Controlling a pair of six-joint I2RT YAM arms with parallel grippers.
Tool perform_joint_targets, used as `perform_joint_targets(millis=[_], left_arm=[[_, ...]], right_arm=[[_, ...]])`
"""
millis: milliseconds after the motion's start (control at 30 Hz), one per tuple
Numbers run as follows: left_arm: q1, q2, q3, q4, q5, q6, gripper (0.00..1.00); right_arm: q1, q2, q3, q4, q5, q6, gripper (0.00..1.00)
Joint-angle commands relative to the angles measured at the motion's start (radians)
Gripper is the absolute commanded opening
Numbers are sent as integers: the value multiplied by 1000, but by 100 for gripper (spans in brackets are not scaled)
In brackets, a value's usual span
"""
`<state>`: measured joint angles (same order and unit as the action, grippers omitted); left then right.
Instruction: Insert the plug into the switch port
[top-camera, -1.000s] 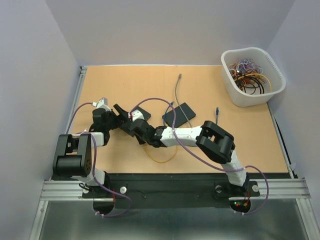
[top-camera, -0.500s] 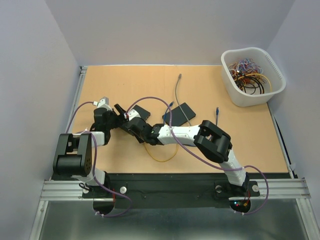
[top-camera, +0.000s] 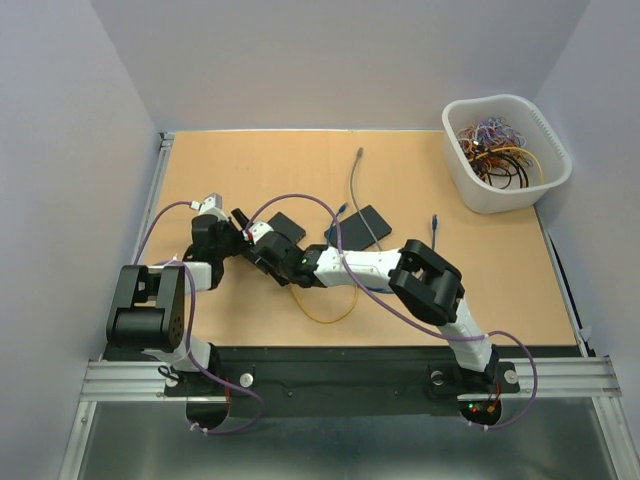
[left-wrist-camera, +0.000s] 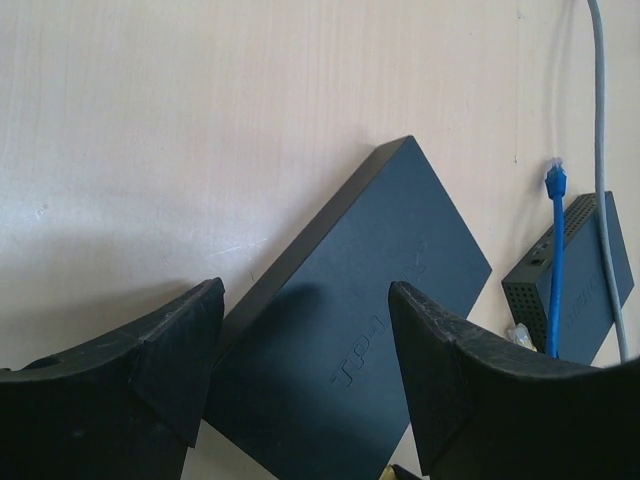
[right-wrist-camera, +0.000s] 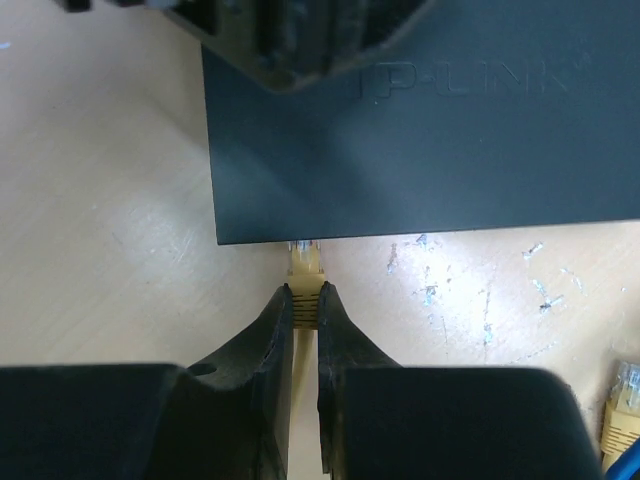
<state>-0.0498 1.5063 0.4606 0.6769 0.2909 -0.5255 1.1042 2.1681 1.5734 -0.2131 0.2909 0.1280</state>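
Two matte black fingers (right-wrist-camera: 268, 335) of the right gripper (right-wrist-camera: 305, 305) were clenched on the yellow plug (right-wrist-camera: 305, 268), pinching its boot from both sides. The plug's clear tip met the near edge of the switch (right-wrist-camera: 430, 130), close to that edge's left corner. How deep it sat in the port could not be made out. The switch was a flat, dark rectangular box with sharp corners and a smooth, faintly sheened top bearing embossed lettering. It lay on the pale wood-grain table (top-camera: 250, 170), whose surface showed small scuffs near the plug.

The left gripper (left-wrist-camera: 305, 300) was released, its blunt, wedge-shaped jaws spread wide over the switch's other end. Whether either jaw touched the casing could not be told.

Beyond the switch lay a second switch (left-wrist-camera: 585, 300), also dark and boxy, with a perforated end face. A thin blue cable (left-wrist-camera: 556, 270) ended in a translucent blue plug just beside it, and a smooth grey cable (left-wrist-camera: 600, 100) ran past. In the top view, a thin yellow cable (top-camera: 325, 318) curled in a loop under the right arm. A white plastic bin (top-camera: 458, 170) of tangled wires stood at the far right corner.
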Motion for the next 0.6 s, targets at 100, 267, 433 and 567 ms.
perform_joint_targets(millis=[100, 267, 433, 567], left_arm=[[-64, 8, 26, -42, 83, -30, 74], [-81, 14, 18, -56, 82, -39, 73], [-136, -17, -10, -69, 82, -71, 72], [-202, -53, -45, -73, 71, -93, 72]], right_arm=[[-18, 24, 103, 130, -56, -41, 0], [-29, 39, 108, 130, -35, -34, 1], [-35, 21, 68, 132, -3, -25, 0], [-35, -13, 11, 136, -54, -62, 1]])
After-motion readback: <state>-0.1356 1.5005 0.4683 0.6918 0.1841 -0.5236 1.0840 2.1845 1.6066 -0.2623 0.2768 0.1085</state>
